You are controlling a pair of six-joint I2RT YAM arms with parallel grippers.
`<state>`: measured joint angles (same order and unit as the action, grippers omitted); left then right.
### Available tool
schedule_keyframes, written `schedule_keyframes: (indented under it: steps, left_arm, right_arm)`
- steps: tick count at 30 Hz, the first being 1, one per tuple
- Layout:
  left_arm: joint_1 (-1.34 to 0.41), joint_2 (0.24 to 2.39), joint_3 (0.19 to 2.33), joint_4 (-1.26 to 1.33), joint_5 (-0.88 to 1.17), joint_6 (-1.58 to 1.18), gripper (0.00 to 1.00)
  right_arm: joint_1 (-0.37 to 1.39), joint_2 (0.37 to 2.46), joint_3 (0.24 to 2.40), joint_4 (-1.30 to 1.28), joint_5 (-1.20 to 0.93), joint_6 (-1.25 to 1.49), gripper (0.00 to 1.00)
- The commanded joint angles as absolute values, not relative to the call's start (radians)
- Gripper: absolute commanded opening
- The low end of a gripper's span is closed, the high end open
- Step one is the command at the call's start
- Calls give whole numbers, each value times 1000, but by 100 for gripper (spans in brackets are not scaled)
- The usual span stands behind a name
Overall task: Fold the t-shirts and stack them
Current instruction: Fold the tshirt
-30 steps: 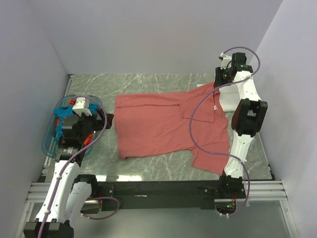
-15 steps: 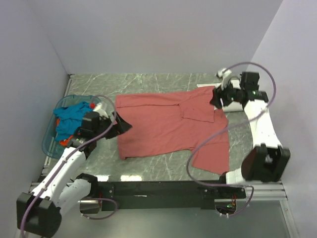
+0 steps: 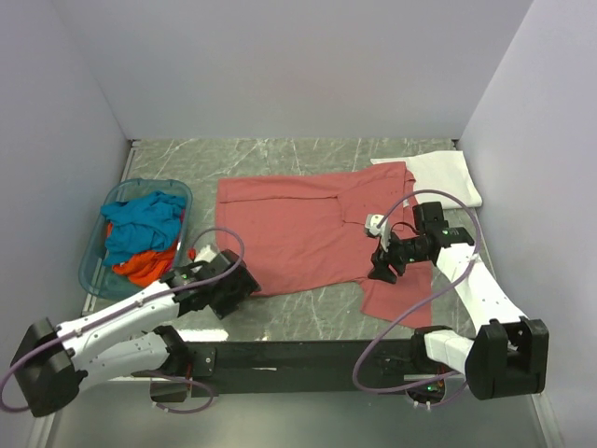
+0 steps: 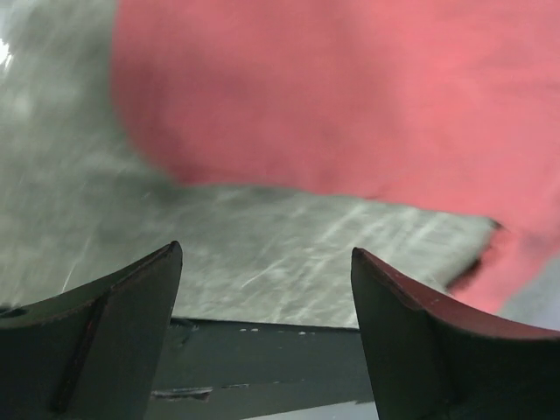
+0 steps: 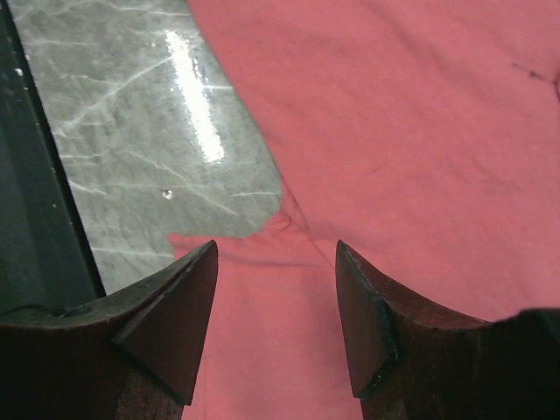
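The dusty-red t-shirt (image 3: 298, 233) lies spread flat across the middle of the table. A white t-shirt (image 3: 448, 175) lies folded at the back right. Teal-blue (image 3: 140, 217) and orange (image 3: 140, 266) shirts sit in the basket. My left gripper (image 3: 244, 283) is open and empty, low by the red shirt's near left corner; the left wrist view shows that shirt (image 4: 350, 96) ahead of the jaws. My right gripper (image 3: 381, 269) is open and empty over the near sleeve, seen in the right wrist view (image 5: 289, 350).
A translucent blue plastic basket (image 3: 96, 257) stands at the left edge. The black frame rail (image 3: 308, 355) runs along the near edge. Grey walls close in on the left, back and right. Purple cables loop off both arms.
Both arms swung down to the near side of the red shirt. The white shirt at the back right is now uncovered.
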<state>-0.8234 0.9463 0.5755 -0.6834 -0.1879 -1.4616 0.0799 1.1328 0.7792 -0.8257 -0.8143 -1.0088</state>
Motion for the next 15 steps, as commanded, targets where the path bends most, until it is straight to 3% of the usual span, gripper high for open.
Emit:
schedule_keyframes:
  steps: [1,6,15]
  left_arm:
    - [-911,991,586,-779,-299,-1744,84]
    - [-951,1043,586,-813,-368,-1954,89]
    - [-939,1081,578,-752,-535,-2028,90]
  right_arm:
    - [81,1101,788,-799,-775,-1017,63]
    - [81,1095,773,-787,-793,-1009,63]
    - [80,1112,767,-804,-834,-1029,63]
